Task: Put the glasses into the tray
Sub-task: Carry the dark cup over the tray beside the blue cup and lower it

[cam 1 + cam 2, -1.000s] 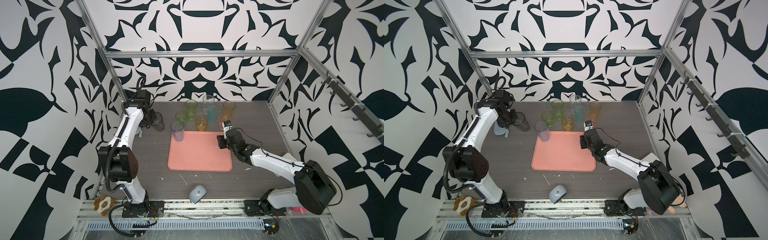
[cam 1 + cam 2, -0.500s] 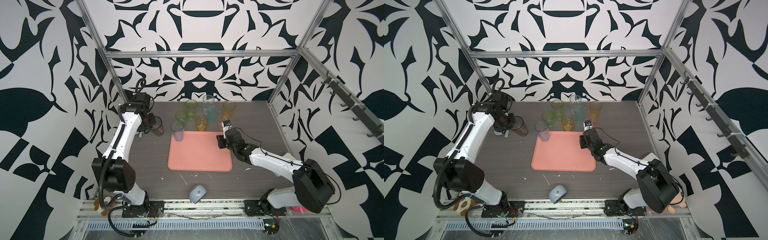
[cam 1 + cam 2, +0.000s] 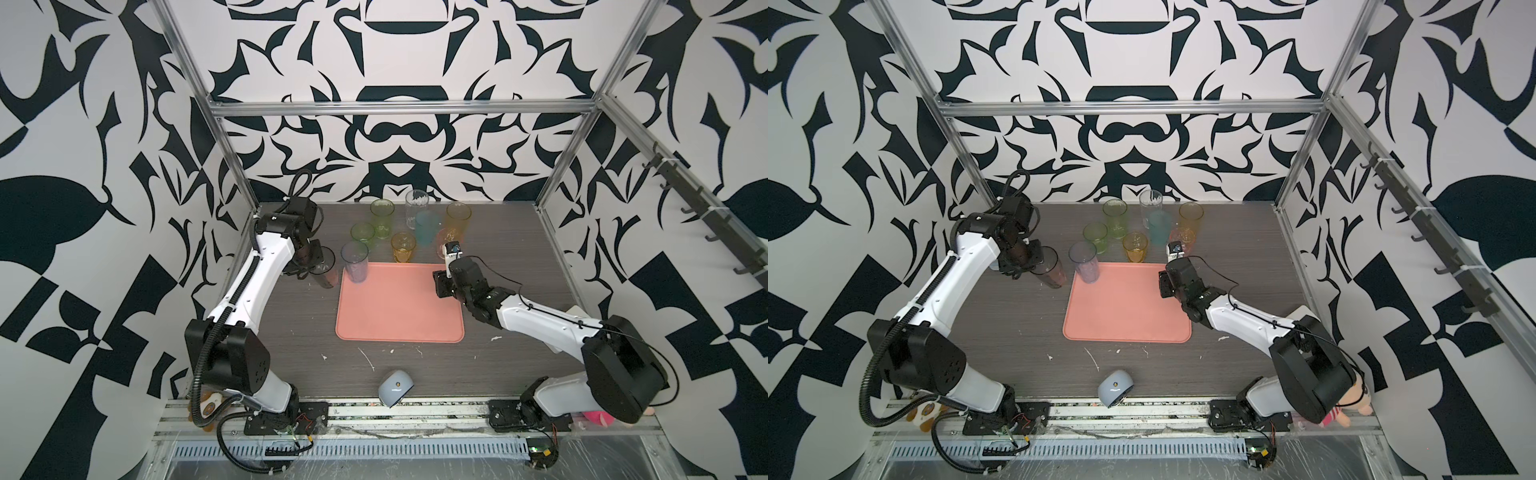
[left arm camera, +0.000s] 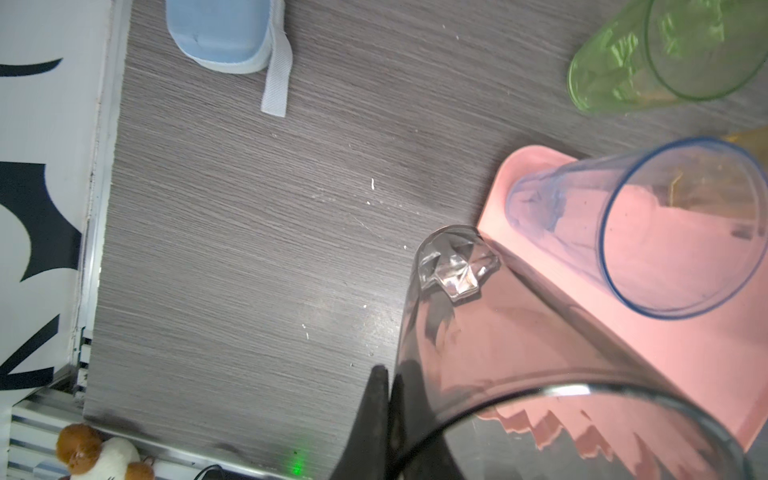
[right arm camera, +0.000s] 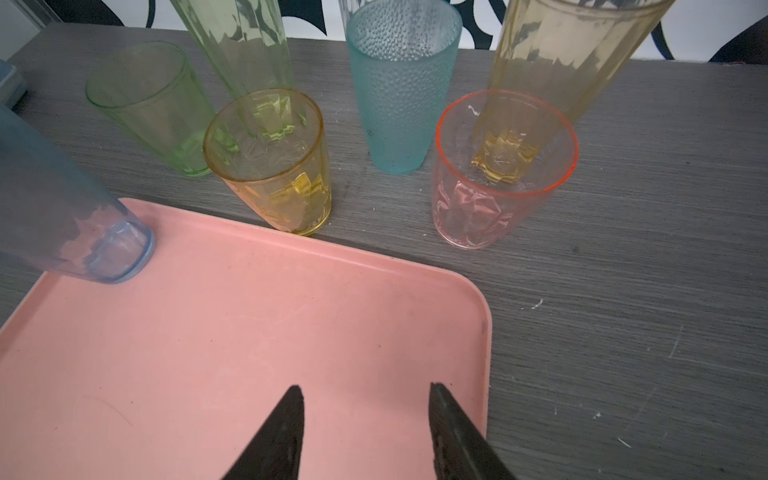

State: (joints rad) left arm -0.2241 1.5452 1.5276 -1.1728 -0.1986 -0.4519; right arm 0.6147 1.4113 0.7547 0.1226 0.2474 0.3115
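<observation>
Has one blue glass [image 3: 354,262] in far left corner of tray [image 3: 399,320]; pinches grey glass [image 3: 326,270] by rim in left gripper [image 4: 390,378], beside tray's left edge; holds right gripper [image 5: 365,388] half open, empty; leaves seven glasses [image 3: 426,226] on table [image 3: 519,257]

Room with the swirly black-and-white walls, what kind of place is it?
Probably a robot testing booth: two robot arms mounted at a table's edge, a metal frame with patterned walls around it, and coloured glasses and a pink tray set out.
</observation>
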